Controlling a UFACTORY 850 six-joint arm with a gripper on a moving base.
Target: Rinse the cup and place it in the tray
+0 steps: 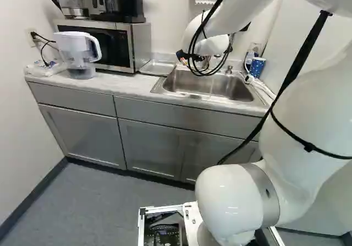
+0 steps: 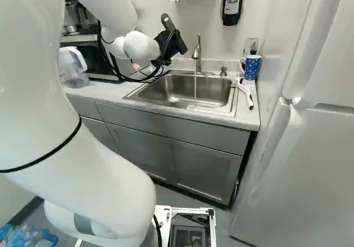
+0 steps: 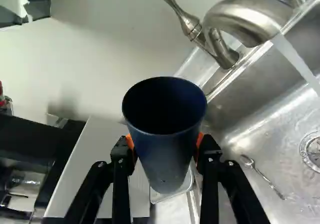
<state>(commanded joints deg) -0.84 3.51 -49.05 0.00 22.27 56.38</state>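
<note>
Dark blue cup (image 3: 165,154) held in the fingers (image 3: 121,169); these stand partly open, at the cup's width, with orange pads (image 3: 200,140) bearing on opposite sides; cup lies left of the running water (image 3: 295,61), outside the stream. Step judged to be the rinse, though whether the cup is already wet cannot be told; carry it right, mouth kept below the tap (image 3: 245,21) and clear of its handle; let water enter, then tip it over the sink (image 2: 166,88) and drain before placing. Cup wall smooth, tapered, narrower at the base; it may slip when wet, so hold steady without squeezing harder. Tray (image 1: 158,67) shallow, shiny, on the pale tabletop (image 1: 124,84) left of the sink; sink brushed metal, rounded corners.
</note>
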